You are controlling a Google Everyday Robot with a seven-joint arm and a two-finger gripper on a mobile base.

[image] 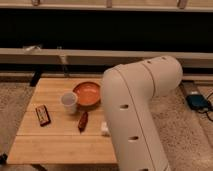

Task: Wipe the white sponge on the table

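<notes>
The light wooden table [50,145] has a plank-striped top and fills the lower left of the camera view. A small white block, the white sponge [104,128], lies on the table right at the edge of my arm, which partly hides it. My large white arm [135,110] covers the right side of the table. My gripper is not in view; it is either hidden behind the arm or outside the frame.
An orange bowl [88,93] sits at the back middle of the table with a white paper cup [69,102] just left of it. A dark snack bar [42,114] lies at the left and a red-brown packet [83,121] in the middle. A blue object [198,101] lies on the floor at the right.
</notes>
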